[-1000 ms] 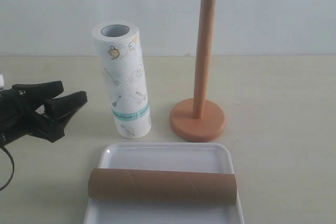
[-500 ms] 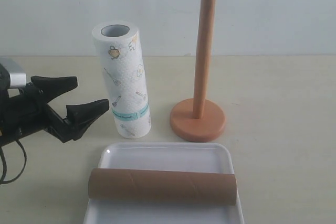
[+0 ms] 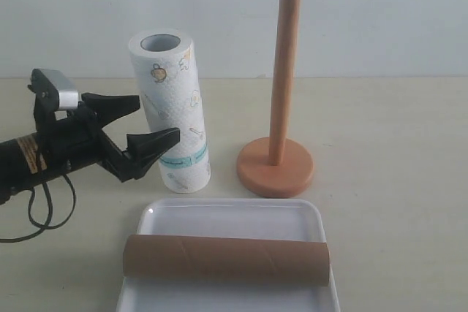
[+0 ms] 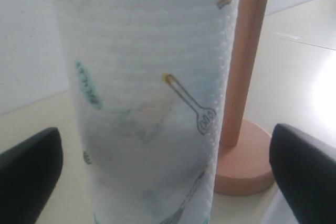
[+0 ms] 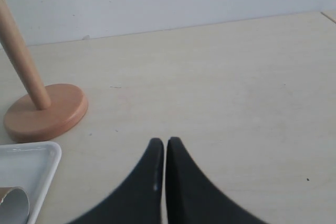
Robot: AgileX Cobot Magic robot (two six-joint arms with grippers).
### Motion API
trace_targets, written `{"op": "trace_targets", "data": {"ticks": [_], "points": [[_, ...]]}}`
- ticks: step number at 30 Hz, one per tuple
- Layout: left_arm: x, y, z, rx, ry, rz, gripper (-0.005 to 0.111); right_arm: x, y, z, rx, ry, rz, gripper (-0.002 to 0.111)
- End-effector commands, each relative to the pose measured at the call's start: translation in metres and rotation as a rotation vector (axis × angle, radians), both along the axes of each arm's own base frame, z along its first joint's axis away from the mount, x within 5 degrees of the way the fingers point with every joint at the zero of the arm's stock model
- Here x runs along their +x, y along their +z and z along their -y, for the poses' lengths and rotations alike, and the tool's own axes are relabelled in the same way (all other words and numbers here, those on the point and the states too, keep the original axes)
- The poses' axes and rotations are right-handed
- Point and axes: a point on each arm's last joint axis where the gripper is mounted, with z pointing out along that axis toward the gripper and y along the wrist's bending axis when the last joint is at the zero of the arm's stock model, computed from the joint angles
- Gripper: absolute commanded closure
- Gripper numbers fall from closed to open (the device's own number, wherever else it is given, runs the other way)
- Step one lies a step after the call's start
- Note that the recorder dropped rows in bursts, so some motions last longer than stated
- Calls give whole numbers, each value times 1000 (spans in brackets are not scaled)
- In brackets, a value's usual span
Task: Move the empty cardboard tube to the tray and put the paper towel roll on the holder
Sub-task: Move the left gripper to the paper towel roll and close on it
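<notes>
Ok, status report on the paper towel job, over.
Left gripper open, flanking upright white printed paper towel roll, not yet closed. Right gripper shut. Brown cardboard tube lying across white tray. Orange-brown wooden post holder bare, unobstructed.

tray cropped, holder partly hidden (behind paper towel roll)

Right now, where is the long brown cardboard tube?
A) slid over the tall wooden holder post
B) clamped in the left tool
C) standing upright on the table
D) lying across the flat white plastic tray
D: the long brown cardboard tube lies on its side across the flat white plastic tray in the exterior view.
</notes>
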Motion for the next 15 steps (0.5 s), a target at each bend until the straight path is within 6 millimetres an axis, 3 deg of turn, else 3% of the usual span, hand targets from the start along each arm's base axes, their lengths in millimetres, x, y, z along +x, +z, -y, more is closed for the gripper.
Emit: {"op": "trace_targets", "data": {"ticks": [1,15], "points": [[8,-2,9,-14,-25,12,-3,0,1,0,-7,-3,8,107],[34,-13,18,-25,-21,30,-3,0,1,0,-7,-3,8,107]]}}
